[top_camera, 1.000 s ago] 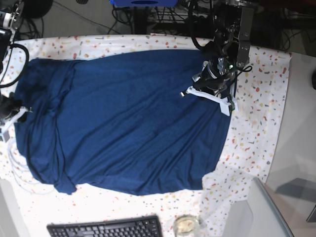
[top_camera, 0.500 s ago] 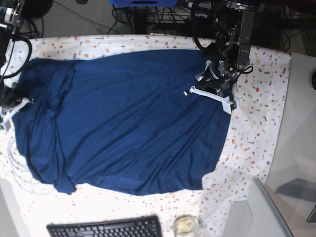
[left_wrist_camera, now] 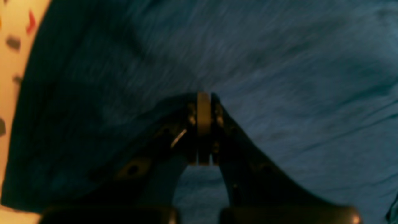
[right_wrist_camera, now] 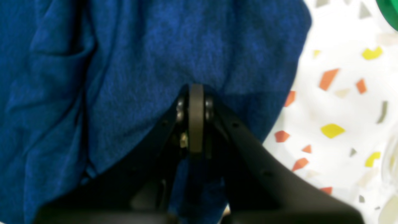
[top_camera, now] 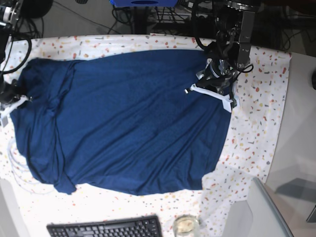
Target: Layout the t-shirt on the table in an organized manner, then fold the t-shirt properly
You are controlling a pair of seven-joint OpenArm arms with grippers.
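Base view, near edge first — what does it take in?

— A keyboard [top_camera: 106, 228] and a small glass dish [top_camera: 186, 225] sit at the front edge. Beyond them the t-shirt [top_camera: 123, 118] lies spread nearly flat across the speckled table [top_camera: 261, 123], bunched in folds along the side where the right arm works.

— And the right arm?

— It reaches in from the frame's left edge. The right gripper [top_camera: 12, 101] sits low at the shirt's border. From the right wrist camera, the right gripper [right_wrist_camera: 196, 93] shows its jaws pressed together, tips down on the blue fabric [right_wrist_camera: 140, 62] just inside its edge, with the flecked cloth [right_wrist_camera: 335, 102] beside it. Whether any cloth is pinched between them cannot be told.

— Farther back?

— The left arm comes down from the far side, its wrist angled over the shirt's far corner. The left gripper [top_camera: 212, 91] hangs there with its white fingers [top_camera: 217, 96] over the cloth.

— Holding anything?

— The left wrist camera, blurred, shows the left gripper [left_wrist_camera: 203, 99] fully closed, tips over the shirt [left_wrist_camera: 279, 62] near its edge; a strip of table [left_wrist_camera: 9, 62] shows alongside. No fabric is seen between the jaws.
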